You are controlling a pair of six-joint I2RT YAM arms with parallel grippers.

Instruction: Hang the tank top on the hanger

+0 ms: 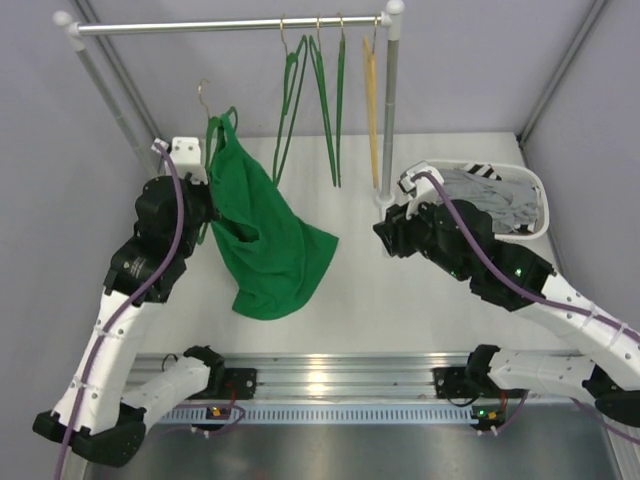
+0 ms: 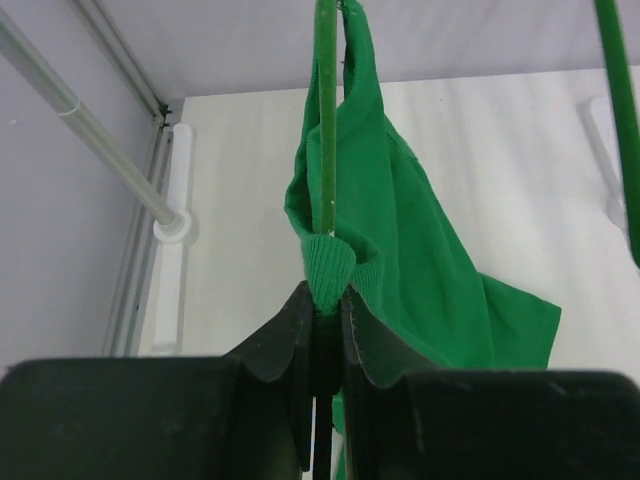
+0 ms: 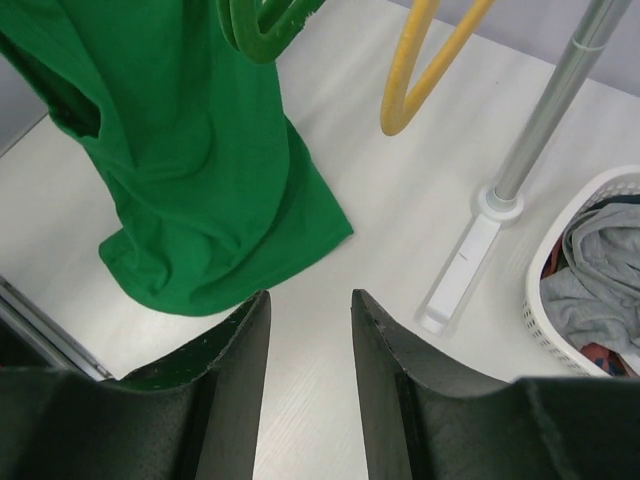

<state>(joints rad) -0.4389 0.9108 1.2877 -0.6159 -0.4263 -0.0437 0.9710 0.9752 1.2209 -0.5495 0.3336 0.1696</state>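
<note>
White tabletop (image 1: pixel 400 290) lay below you. Your left gripper (image 2: pixel 322 310) pinched the tank top (image 1: pixel 265 245) by its ribbed edge, together with the thin rod of the hanger (image 2: pixel 326 120), both raised left of the spare hangers (image 1: pixel 325 110); the garment's lower end rested on the table. Your right gripper (image 3: pixel 308 297) hung spread and empty near the laundry basket (image 1: pixel 540 195).

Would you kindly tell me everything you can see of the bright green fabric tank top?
The bright green tank top looks like soft knit fabric with ribbed edging and narrow straps. It hangs crumpled, with one strap running up along the thin green triangular hanger. The left gripper is shut on a ribbed edge and the hanger together. Its lower end seems to rest on the white table. Nothing else touches it.
</note>
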